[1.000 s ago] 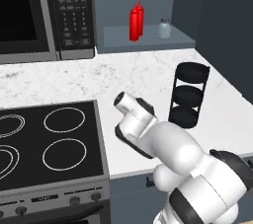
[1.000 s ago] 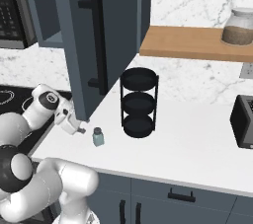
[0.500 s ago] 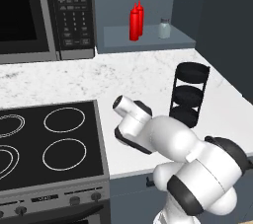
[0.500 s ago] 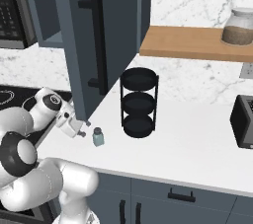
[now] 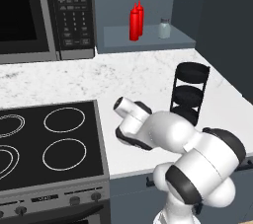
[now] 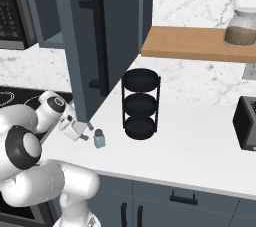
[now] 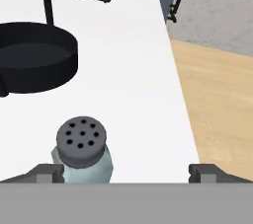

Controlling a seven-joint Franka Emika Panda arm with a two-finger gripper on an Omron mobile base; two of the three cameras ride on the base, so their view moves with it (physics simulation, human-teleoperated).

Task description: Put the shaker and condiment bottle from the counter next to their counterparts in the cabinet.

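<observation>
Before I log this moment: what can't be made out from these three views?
- Shaker base, hand view: cut off by the bottom band, so contact with the end effector fingertips can't be judged.
- Red condiment bottles in the cabinet, left base view: one overlaps the other, hiding the rear one's body.
- Jar on the wooden shelf, right base view: cropped by the right edge.

Kitchen: stovetop (image 5: 44, 141), microwave (image 5: 47, 13), marble counter (image 5: 128, 77), cabinet (image 6: 100, 31).
</observation>
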